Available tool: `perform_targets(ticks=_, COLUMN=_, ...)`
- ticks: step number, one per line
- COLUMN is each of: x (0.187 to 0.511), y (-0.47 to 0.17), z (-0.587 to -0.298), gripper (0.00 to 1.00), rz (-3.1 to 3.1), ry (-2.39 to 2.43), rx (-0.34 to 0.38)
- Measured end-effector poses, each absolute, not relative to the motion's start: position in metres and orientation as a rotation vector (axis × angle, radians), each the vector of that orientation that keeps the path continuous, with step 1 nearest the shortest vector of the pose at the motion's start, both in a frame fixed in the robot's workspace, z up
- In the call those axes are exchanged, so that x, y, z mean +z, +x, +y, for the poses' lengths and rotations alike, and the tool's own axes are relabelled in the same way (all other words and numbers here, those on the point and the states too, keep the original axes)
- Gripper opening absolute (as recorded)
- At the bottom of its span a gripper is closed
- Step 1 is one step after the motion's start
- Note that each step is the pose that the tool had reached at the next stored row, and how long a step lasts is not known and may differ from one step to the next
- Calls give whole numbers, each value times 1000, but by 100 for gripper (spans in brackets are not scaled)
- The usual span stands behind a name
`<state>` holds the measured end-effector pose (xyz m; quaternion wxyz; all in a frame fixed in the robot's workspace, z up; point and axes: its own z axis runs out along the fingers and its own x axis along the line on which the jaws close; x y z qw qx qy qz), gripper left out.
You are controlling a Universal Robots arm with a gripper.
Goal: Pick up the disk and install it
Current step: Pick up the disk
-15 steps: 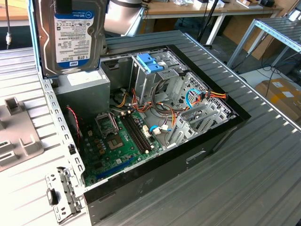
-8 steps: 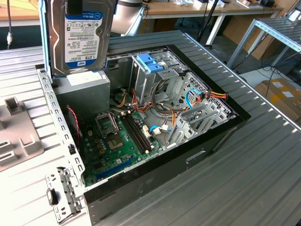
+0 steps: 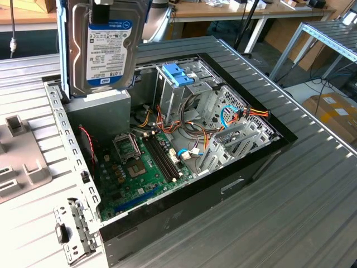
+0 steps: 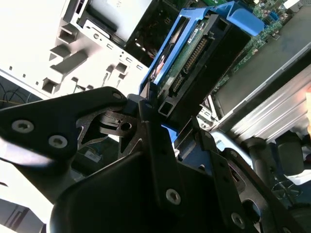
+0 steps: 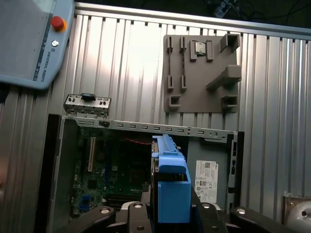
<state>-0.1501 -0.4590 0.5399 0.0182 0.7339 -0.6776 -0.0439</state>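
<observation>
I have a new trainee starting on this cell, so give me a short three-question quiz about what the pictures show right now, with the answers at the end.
1. True or false: the disk lies inside the open computer case.
2. What is the gripper shut on? A) nothing B) the disk C) a cable
3. In the exterior view, what colour is the plastic top of the metal cage inside the computer case?
Key: 1 false, the disk is held upright above the computer case; 2 B; 3 light blue.
</observation>
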Motion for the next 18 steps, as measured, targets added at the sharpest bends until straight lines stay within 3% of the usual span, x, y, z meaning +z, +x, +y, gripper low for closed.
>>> perform_targets(ticks=10, x=538, y=-146, z=-489, gripper=37, rz=-2105, ry=2280, rx=-145)
perform_targets(ticks=18, x=534, y=-145, z=-494, gripper=37, rz=-2154, ry=2270, rx=-186)
